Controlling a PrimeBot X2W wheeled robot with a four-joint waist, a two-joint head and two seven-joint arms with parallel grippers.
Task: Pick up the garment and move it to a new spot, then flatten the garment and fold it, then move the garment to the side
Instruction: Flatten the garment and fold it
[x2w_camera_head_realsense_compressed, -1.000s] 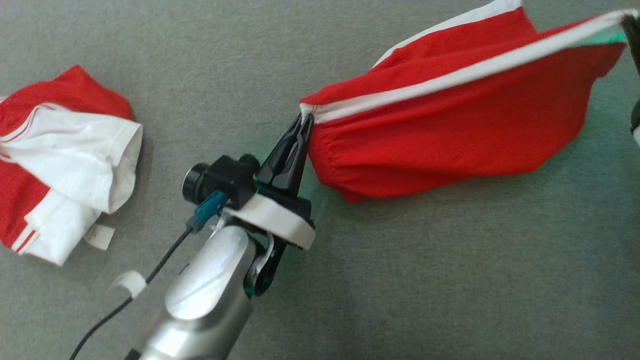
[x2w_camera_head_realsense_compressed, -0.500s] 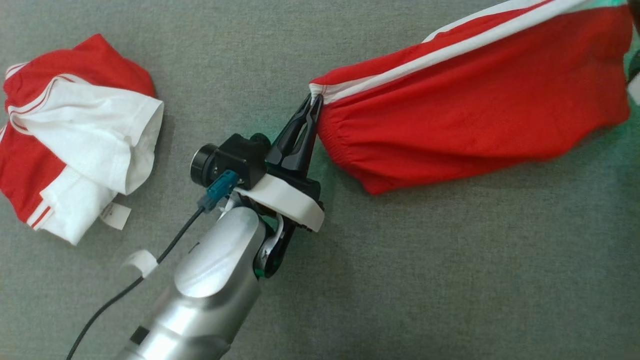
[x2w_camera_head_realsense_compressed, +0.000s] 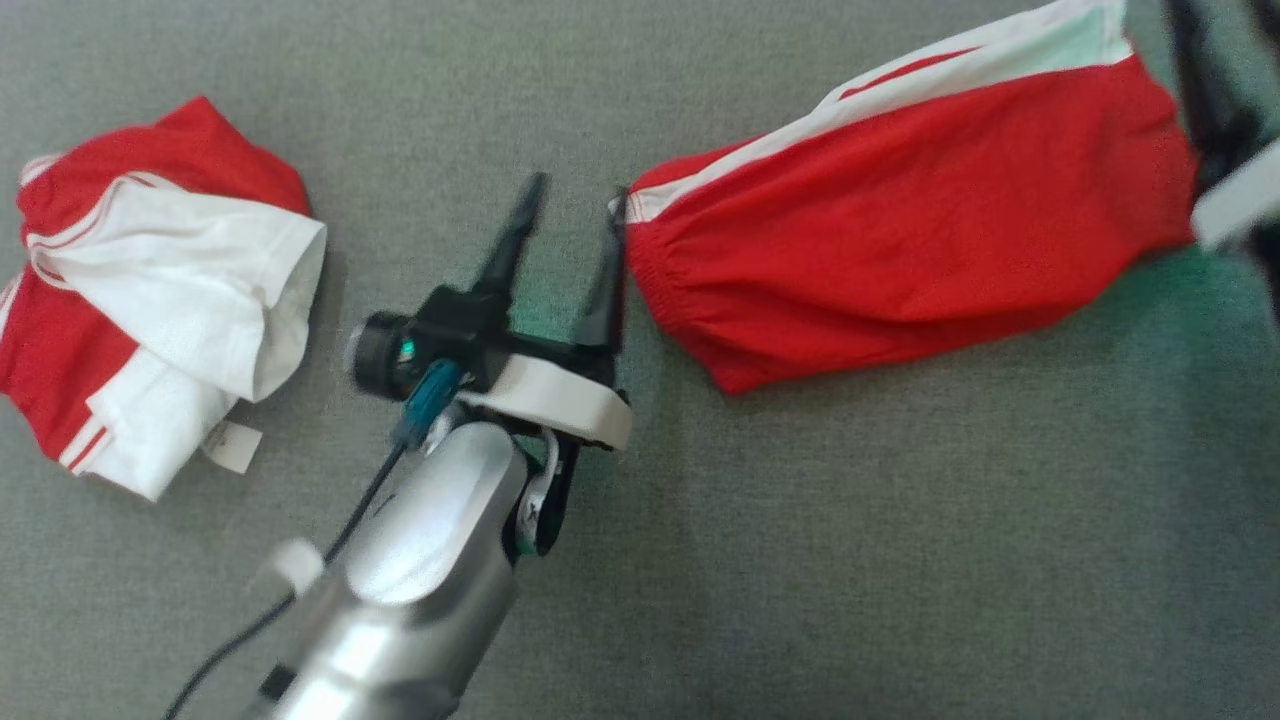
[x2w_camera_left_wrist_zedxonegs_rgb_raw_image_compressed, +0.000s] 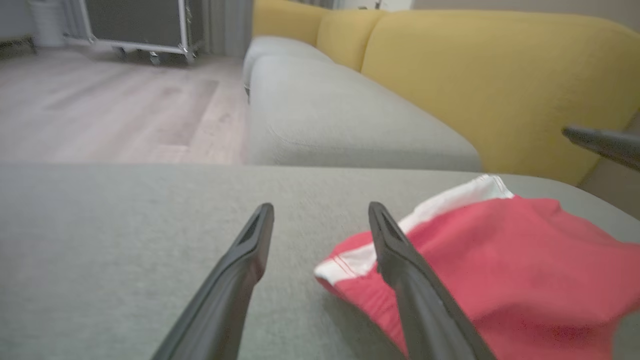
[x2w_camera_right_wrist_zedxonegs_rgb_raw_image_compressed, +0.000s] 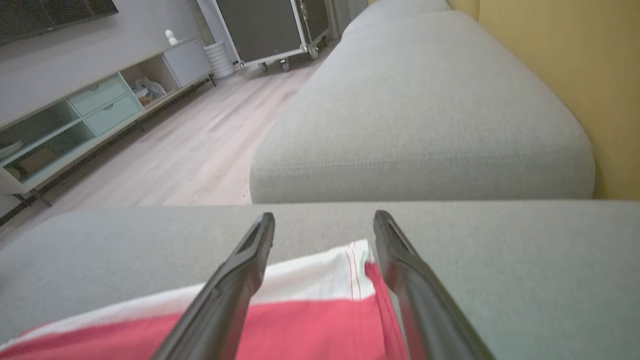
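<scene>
The garment, red with a white striped band, lies stretched out on the grey cushion. My left gripper is open at its left corner; the right finger touches the white hem and nothing sits between the jaws. In the left wrist view the left gripper stands open with the garment just right of it. My right gripper is open over the garment's other end, the white band lying between its fingers. One of its dark fingers shows blurred at the head view's top right.
A second red and white garment lies crumpled at the left of the cushion. Yellow backrests rise beyond the seat. Another grey seat cushion continues ahead, with wooden floor and a low cabinet beside it.
Both grippers have opened and let go of the garment's corners. The garment, held taut and raised before, has dropped onto the cushion. The head camera has shifted slightly.
</scene>
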